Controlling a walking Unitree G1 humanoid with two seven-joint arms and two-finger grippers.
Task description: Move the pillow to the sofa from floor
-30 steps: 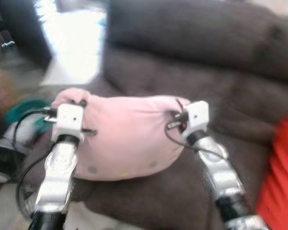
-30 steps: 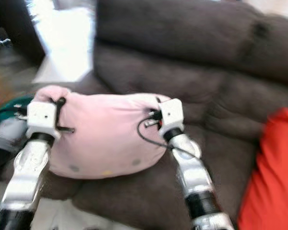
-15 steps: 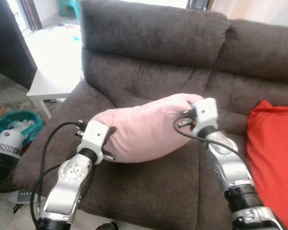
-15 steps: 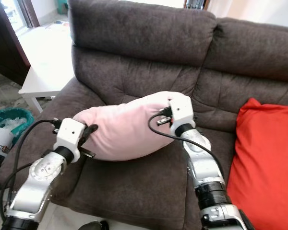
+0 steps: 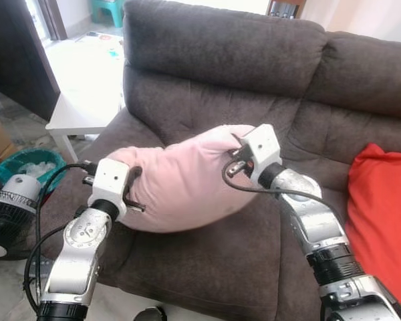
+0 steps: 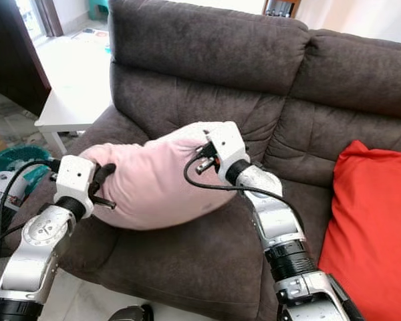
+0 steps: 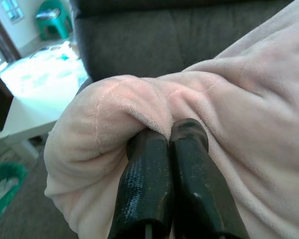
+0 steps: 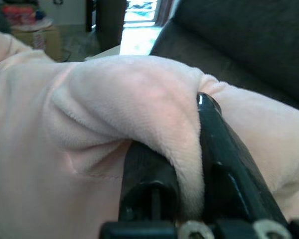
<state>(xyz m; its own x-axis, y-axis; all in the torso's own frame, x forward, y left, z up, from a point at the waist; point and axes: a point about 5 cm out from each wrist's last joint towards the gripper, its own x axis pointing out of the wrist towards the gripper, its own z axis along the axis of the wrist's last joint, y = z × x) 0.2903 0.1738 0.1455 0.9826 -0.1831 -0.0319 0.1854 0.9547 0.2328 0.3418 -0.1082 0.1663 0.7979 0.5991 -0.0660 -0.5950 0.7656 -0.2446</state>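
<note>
**Clerk:** Two grippers entered, both engaged. Left gripper (image 7: 162, 144): black fingers pressed together on a pinched fold at one end of the soft pale-pink plush pillow (image 5: 177, 180). Right gripper (image 8: 184, 149): fingers closed on a thick fold of plush at the other end, cloth bunched between them.

**Assessor:** Position of the pillow?

**Clerk:** Carried between the two arms over the left seat of the dark-brown tufted fabric sofa (image 5: 254, 60), its right end raised toward the backrest, its left end lower, near the armrest. Whether its underside touches the seat cushion, I cannot tell.

**Assessor:** Recommended handling?

**Clerk:** Judgement only: lower both ends together until the seat takes the weight, then open the fingers. Each grip holds just a fold of loose plush, so a slow descent with no pulling apart should keep the cloth from slipping out. Bring the left end inward first; it sits close to the armrest and could roll off toward the floor.

**Assessor:** Surrounding items?

**Clerk:** One bright red cushion (image 5: 381, 207) on the right-hand seat, well apart. One white low table (image 5: 83, 107) beside the armrest. One teal basket (image 5: 27, 160) and one black-and-white floor fan (image 5: 7, 214) on the floor at the left. Two black cables (image 5: 40, 227) looping off the left arm.

**Assessor:** Obstructions?

**Clerk:** None on the seat itself.
</note>
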